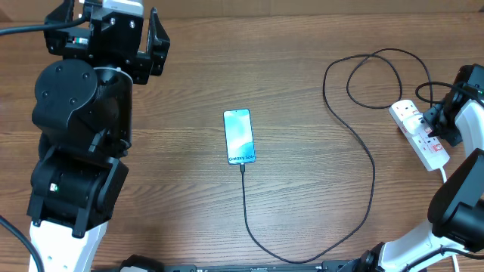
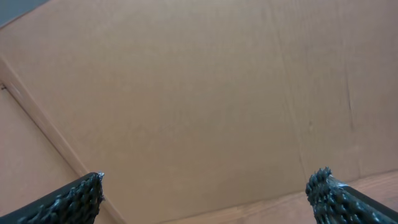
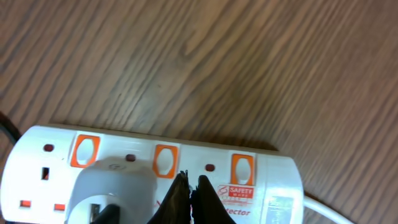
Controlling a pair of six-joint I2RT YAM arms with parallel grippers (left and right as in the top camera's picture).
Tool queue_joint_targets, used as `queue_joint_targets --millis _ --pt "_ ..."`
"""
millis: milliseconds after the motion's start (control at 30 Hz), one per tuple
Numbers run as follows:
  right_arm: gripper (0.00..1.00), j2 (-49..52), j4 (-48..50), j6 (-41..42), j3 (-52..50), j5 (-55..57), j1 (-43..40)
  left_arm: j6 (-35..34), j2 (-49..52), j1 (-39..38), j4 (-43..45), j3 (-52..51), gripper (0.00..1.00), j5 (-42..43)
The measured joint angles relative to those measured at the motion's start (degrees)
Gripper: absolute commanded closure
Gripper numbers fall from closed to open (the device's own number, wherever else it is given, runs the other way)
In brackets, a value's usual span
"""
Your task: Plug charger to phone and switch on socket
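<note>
- Overhead view: the phone (image 1: 240, 136) lies flat near the middle of the table (image 1: 189, 83), screen up and lit, its long side running away from the robot.
- The charger (image 1: 244, 195) meets the phone's near short edge. Its thin black cable runs toward the robot, sweeps right, then climbs in loose loops to the socket (image 1: 420, 133).
- The socket lies at the table's right edge, well apart from the phone, with a white plug (image 1: 406, 112) seated in its middle outlet.
- Right wrist view: the right fingers (image 3: 177, 202) are pressed together, holding nothing. Their tips are over the socket's top face, just beside the middle orange-red switch (image 3: 165, 160); I cannot tell whether they touch it.
- Left wrist view: the left fingers (image 2: 68, 202) are spread wide and empty, facing a plain brown surface. Overhead, that arm is at the far left, well away from the phone.
</note>
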Motion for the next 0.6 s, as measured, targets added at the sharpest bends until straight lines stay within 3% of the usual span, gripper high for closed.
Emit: queue_joint_targets --millis 600 --pt "0.96 5.42 3.08 -2.43 0.0 -2.51 0.0 0.02 -7.76 0.0 -1.38 -1.4 0.0 0.0"
